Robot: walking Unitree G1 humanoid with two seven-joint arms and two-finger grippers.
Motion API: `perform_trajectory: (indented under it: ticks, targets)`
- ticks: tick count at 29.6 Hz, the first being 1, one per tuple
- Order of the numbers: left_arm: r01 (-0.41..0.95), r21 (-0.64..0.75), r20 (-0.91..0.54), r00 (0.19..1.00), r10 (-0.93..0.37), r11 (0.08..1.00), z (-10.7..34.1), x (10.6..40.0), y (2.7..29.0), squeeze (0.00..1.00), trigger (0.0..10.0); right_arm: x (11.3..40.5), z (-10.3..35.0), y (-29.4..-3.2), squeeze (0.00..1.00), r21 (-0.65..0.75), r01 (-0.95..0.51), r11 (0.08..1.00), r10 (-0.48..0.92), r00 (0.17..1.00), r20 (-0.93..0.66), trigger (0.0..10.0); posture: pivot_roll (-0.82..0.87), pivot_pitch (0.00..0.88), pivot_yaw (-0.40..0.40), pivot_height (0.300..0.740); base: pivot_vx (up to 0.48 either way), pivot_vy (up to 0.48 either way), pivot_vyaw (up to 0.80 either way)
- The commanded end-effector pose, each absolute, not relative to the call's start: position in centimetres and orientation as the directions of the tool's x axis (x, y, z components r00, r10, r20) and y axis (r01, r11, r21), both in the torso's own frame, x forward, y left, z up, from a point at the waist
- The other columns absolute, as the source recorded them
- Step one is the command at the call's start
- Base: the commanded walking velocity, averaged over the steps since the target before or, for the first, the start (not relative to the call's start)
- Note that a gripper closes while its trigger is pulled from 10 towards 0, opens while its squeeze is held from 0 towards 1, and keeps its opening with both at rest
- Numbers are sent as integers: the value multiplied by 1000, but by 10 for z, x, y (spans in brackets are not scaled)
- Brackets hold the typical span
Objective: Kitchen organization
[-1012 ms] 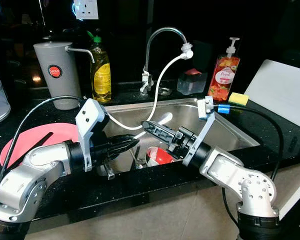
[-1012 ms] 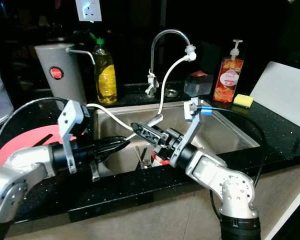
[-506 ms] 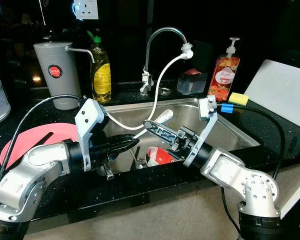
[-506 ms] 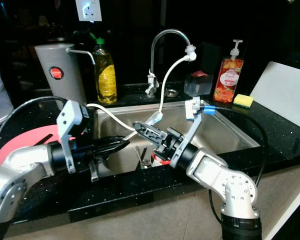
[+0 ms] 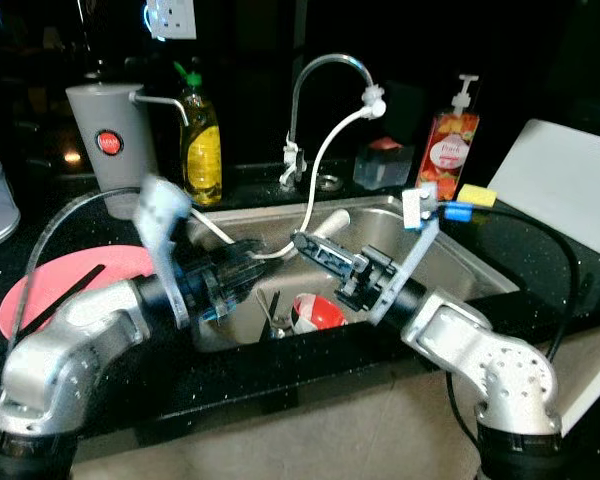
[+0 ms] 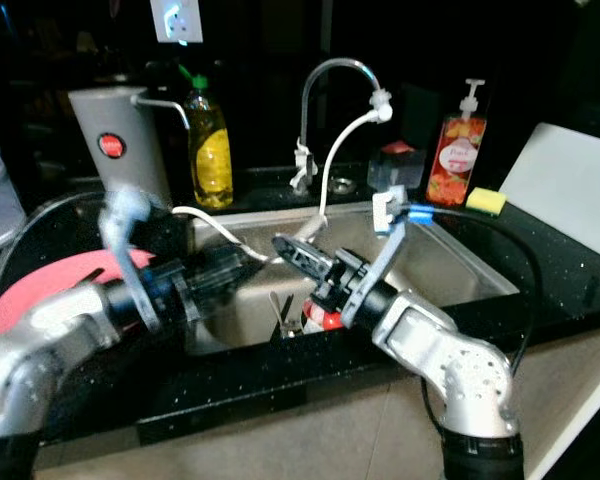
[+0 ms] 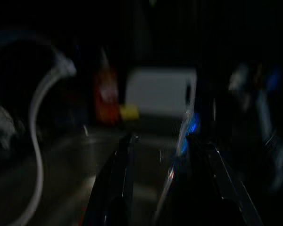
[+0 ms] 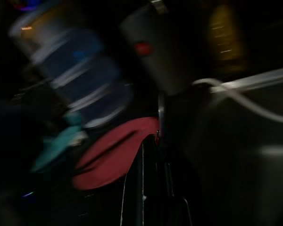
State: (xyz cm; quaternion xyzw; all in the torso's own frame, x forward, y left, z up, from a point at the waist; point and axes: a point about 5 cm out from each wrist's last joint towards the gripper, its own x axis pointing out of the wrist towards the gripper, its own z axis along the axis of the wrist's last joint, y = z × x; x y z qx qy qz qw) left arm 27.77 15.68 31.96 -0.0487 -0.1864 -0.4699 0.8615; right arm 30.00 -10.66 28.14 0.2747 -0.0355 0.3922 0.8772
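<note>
The right gripper (image 5: 315,247), fingers closed on a pale utensil, hangs over the sink (image 5: 450,262); just below it and nearer the front lies one red bowl (image 5: 318,311). The left gripper (image 5: 242,272) is blurred, so I cannot tell its state. One pink plate (image 5: 55,285) rests on the worktop (image 5: 550,270).

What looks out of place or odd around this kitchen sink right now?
A white hose hangs off the faucet spout and trails loosely down into the steel sink. A red bowl and some utensils lie jumbled at the sink's bottom. A black stick lies across the pink plate on the counter.
</note>
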Motion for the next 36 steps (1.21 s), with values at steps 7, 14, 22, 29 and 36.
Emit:
perform_trajectory:
  ticks: [7, 14, 22, 29, 36]
  targets:
    - [770, -15, 439, 579, -688, 638, 322, 286, 171, 0, 10000, 323, 278, -120, 0, 432, -539, 723, 474, 842, 258, 10000, -63, 28, -31, 740, 0, 0, 0]
    - [485, -121, 327, 843, -426, 866, 303, 316, 192, 0, 10000, 339, 270, -131, 0, 373, -374, 849, 291, 921, 260, 10000, -59, 22, -32, 740, 0, 0, 0]
    - [381, -165, 297, 899, -323, 910, 295, 320, 203, 0, 10000, 347, 254, -131, 0, 339, -309, 889, 247, 945, 214, 10000, -56, 20, -35, 740, 0, 0, 0]
    - [366, -150, 287, 905, -314, 918, 291, 321, 198, 0, 10000, 349, 245, -129, 1000, 324, -297, 898, 238, 948, 209, 10000, -54, 15, -37, 740, 0, 0, 0]
    - [362, -150, 283, 907, -311, 920, 291, 322, 192, 0, 10000, 349, 254, -131, 0, 311, -298, 902, 217, 938, 271, 10000, -55, 14, -35, 740, 0, 0, 0]
